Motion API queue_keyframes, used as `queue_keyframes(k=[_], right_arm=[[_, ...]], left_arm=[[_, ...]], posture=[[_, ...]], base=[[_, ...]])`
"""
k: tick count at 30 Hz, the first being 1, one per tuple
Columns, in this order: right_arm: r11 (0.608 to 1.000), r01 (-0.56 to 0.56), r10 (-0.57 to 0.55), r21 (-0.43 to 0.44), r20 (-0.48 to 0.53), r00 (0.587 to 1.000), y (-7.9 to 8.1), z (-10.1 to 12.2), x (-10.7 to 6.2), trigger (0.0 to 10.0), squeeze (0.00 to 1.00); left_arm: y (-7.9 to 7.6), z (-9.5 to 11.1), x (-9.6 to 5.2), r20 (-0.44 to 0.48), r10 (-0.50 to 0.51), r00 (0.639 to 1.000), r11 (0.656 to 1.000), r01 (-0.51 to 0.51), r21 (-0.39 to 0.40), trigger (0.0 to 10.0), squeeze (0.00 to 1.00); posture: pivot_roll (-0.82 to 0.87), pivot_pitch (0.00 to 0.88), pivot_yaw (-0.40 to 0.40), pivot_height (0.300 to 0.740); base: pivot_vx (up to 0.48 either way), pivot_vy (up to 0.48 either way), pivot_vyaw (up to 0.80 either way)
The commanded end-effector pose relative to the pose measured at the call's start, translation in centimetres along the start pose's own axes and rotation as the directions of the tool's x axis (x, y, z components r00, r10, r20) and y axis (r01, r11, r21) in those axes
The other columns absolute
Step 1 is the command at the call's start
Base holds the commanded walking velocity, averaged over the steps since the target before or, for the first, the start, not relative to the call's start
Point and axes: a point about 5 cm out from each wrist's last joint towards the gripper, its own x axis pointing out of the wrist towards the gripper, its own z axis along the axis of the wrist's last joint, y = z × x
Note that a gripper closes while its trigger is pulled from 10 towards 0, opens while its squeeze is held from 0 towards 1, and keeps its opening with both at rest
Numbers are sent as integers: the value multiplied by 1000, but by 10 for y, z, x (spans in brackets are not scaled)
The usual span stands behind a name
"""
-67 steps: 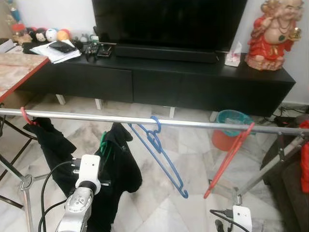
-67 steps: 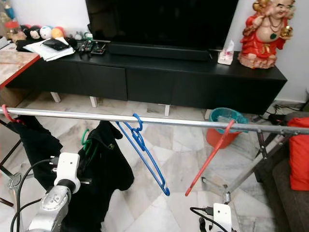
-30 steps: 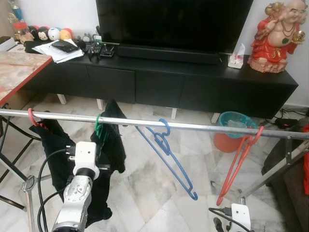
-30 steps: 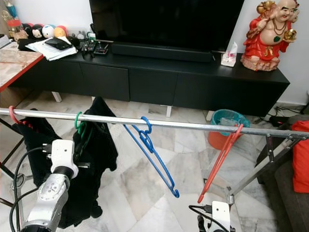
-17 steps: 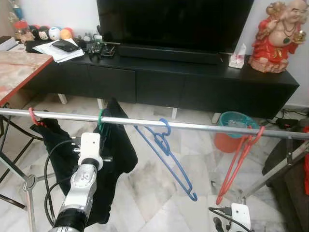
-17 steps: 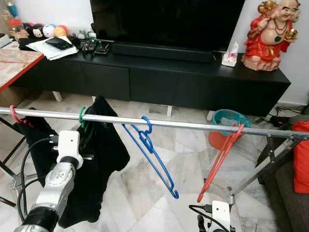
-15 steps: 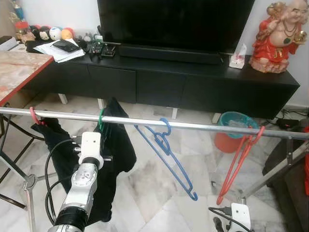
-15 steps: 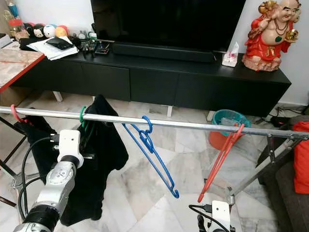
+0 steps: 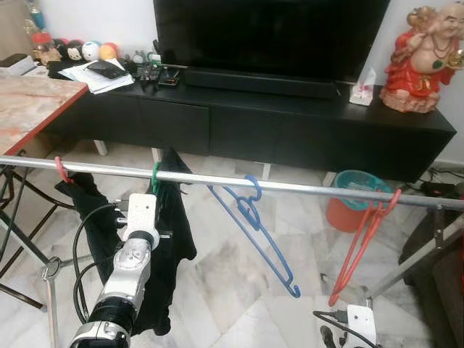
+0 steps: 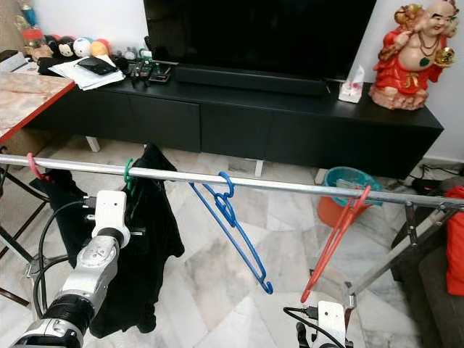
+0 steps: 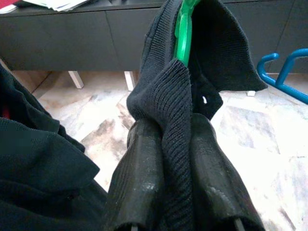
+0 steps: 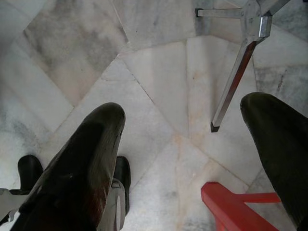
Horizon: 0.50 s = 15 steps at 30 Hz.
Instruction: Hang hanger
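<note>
Head views: a green hanger [image 9: 155,176] carrying a black knitted garment [image 9: 172,239] is hooked over the metal rail [image 10: 290,185], left of a blue hanger [image 9: 259,235].

Left wrist: the left gripper [image 11: 176,168] pinches the garment's knit below the green hanger.

Right wrist: the right gripper [image 12: 185,159] is spread wide above the marble floor [image 12: 159,72].

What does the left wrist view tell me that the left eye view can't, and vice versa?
Left wrist view: the left gripper has its fingers shut on a fold of the black garment, just below the neck of the green hanger.

Left eye view: the green hook sits over the metal rail, and a red hanger hangs near the rail's right end.

Both: the black garment, the green hanger and the blue hanger.

The right gripper hangs open near the red hanger.
</note>
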Motion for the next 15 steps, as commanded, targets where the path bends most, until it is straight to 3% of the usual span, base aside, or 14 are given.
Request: queue_keyframes(k=[1,6,7,8,9,15], right_arm=[[1000,3,-3,0,-9,1000,-1,0,0,10000,0],[1000,3,-3,1,-9,1000,-1,0,0,10000,0],[1000,3,-3,1,-8,1000,-1,0,0,10000,0],[1000,3,-3,1,-8,1000,-1,0,0,10000,0],[1000,4,-4,0,-8,1000,-1,0,0,10000,0],[1000,4,-4,0,-8,1000,-1,0,0,10000,0]], left_arm=[[-2,-11,-2,-62,-29,998,999,30,14,10000,0],[-3,-19,-10,-74,-59,996,998,61,24,10000,4],[-2,-19,-11,-71,-57,996,998,58,23,10000,675],[-2,-19,-11,-68,-55,996,998,56,23,10000,675],[-1,-19,-12,-60,-49,997,999,50,12,10000,1000],[1,-13,-15,-9,-52,999,998,52,-18,10000,1000]], posture=[[-83,0,-67,740],[-83,0,-66,740],[-81,0,-67,740],[-81,0,-67,740],[-80,0,-66,740],[-72,0,-71,740]], base=[[0,0,0],[0,0,0],[0,0,0],[0,0,0],[0,0,0],[0,0,0]])
